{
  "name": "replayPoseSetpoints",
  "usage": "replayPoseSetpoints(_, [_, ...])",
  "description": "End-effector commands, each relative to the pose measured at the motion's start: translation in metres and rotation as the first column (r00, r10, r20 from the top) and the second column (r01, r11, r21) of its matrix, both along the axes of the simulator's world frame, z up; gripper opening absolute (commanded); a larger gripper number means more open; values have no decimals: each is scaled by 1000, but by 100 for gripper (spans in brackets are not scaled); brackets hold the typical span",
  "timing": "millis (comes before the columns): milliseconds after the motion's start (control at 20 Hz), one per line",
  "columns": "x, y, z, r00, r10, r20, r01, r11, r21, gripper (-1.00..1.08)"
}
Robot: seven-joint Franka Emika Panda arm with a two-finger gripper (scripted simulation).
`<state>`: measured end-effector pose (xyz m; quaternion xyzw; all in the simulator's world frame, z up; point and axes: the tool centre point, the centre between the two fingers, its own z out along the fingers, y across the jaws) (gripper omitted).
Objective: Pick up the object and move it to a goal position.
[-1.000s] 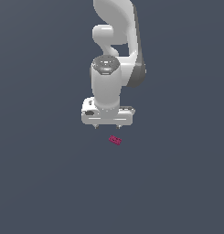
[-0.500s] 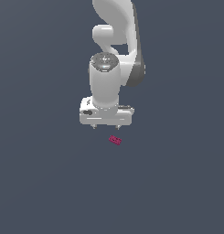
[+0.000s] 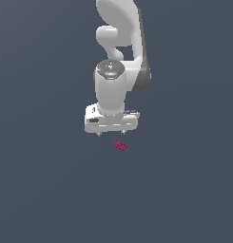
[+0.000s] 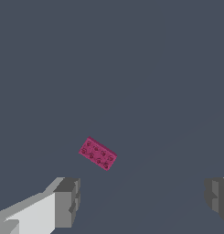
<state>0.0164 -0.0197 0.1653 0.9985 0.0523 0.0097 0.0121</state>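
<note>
Two jaws of the gripper (image 4: pixel 141 201) stand wide apart, holding nothing; the object (image 4: pixel 98 153) lies untouched.

The wrist view's edge cuts off both fingers (image 4: pixel 63 203).

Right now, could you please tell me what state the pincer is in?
Pincer: open and empty; the pink block lies apart from its fingers, not gripped.
</note>
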Motion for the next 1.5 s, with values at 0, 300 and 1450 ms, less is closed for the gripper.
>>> replayPoseSetpoints(0, [-1, 1, -6, 999, 50, -3, -50, 999, -2, 100])
replayPoseSetpoints(300, [-3, 6, -24, 977, 212, -13, -212, 977, -6, 100])
replayPoseSetpoints(1450, [-19, 33, -91, 637, 771, -27, -770, 637, 17, 100])
